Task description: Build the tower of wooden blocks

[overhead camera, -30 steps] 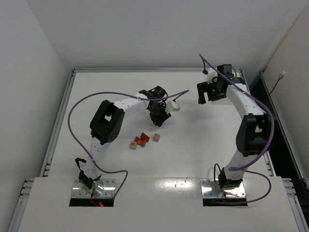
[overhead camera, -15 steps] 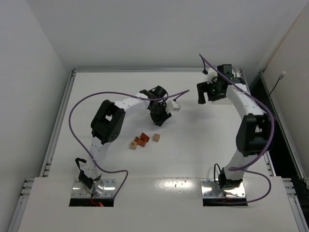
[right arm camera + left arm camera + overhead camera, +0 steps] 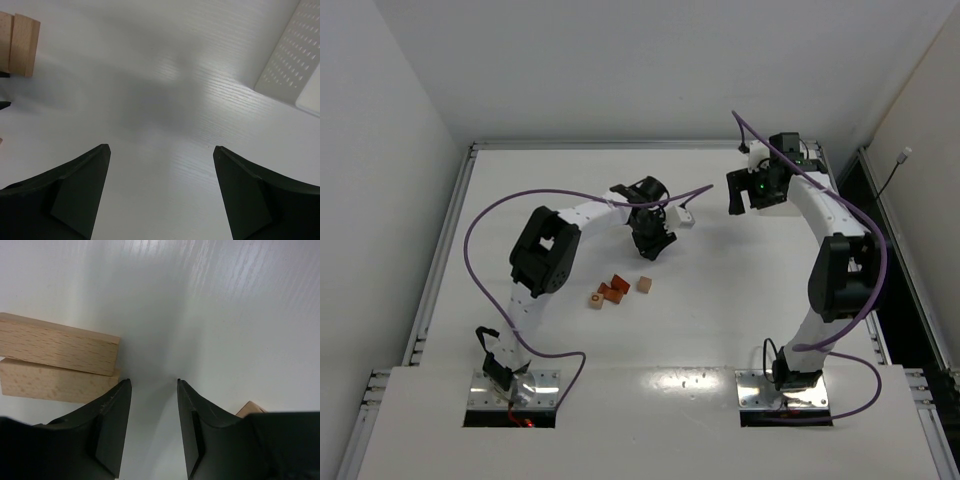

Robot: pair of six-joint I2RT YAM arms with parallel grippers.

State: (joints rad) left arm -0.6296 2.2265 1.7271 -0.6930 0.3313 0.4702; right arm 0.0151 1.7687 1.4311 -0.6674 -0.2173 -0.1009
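My left gripper [image 3: 152,383] has its fingers apart and empty. I should rise straight, clearing the stacked pale bars [image 3: 55,342] at frame left.

The white table [image 3: 720,300] carries a loose cluster: a pale tan block [image 3: 596,299], reddish-orange blocks [image 3: 613,290] and a tan cube [image 3: 644,284]. Two pale bars [image 3: 60,347] lie touching each other.

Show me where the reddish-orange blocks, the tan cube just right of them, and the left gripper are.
reddish-orange blocks [image 3: 614,290]: top view, middle of the pair.
tan cube [image 3: 644,284]: top view, its top face.
left gripper [image 3: 153,384]: left wrist view, midway between its fingertips.
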